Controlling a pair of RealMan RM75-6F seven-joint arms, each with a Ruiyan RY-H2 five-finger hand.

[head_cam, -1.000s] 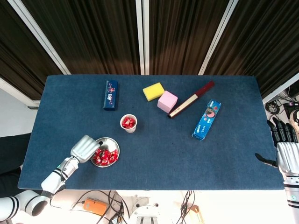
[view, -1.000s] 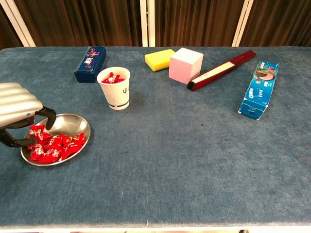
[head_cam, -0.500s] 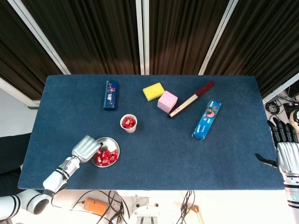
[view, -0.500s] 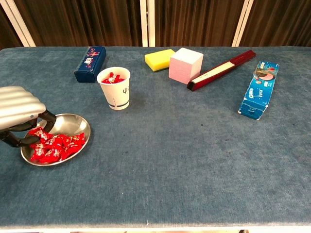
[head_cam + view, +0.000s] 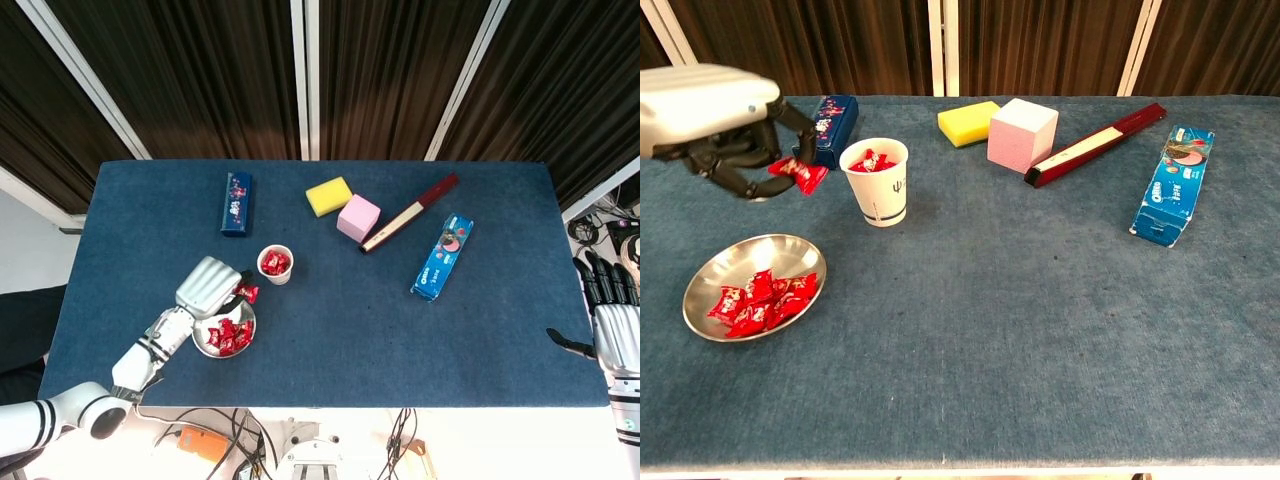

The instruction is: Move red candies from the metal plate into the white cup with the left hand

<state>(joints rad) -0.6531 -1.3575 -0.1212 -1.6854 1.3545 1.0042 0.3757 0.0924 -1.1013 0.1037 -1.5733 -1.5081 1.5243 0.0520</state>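
Red candy (image 5: 798, 173) is pinched in the left hand (image 5: 725, 125), raised above the table just left of the white cup (image 5: 877, 183), so the drop needs only a short move right. More candies (image 5: 758, 297) lie in the metal plate (image 5: 715, 268); some sit in the cup. Right hand (image 5: 610, 318) idles at the table's right edge, fingers apart, holding nothing.

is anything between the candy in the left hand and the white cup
Nothing visible. The left hand holds a red candy raised just left of the white cup, whose mouth is open, with only bare air between them.
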